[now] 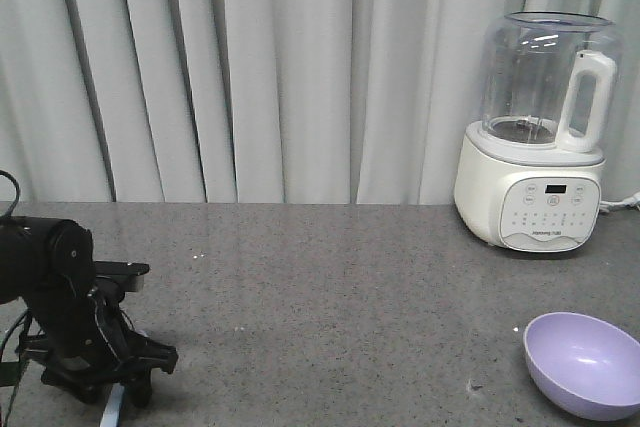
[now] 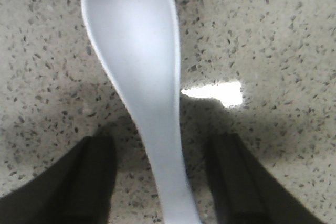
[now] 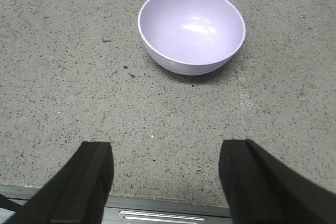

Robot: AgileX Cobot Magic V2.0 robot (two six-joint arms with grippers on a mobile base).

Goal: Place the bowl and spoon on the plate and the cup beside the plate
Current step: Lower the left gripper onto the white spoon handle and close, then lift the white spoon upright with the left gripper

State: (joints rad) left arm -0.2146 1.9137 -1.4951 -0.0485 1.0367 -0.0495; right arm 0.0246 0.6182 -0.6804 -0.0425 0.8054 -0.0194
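Saw the spoon (image 2: 137, 61) lying, apparently flat, on the speckled bench (image 2: 273, 35), the oval scoop pointing away from the left wrist camera and the thick handle running back between two dark fingers. Found the left end effector (image 2: 160, 177) spread apart around that handle, with bare bench showing on both sides of it, so not clamped on anything yet. Judged the handle to sit a little nearer to one finger than to the other. Feared therefore a first touch by the nearer finger on closing, and so a push or a turn of the smooth plastic sideways instead of a clean pinch. Feared also a grip taken too high, sliding off the flat handle, or too low, scraping the fingertips on the stone. Noted the bowl (image 3: 191, 27) well apart from the spoon, upright and empty on the bench ahead of the right end effector (image 3: 170, 182), this one also with fingers held apart and nothing between them. Expected trouble there from the glossy round wall: a slip or a tip under a pinch on the rim. Could not find the plate or the cup in any view, so could not judge the way to them. Noted last the white appliance (image 1: 532, 147) with a clear jug, standing at the back of the bench near the curtain (image 1: 250, 67), a thing to hit in a wide swing.
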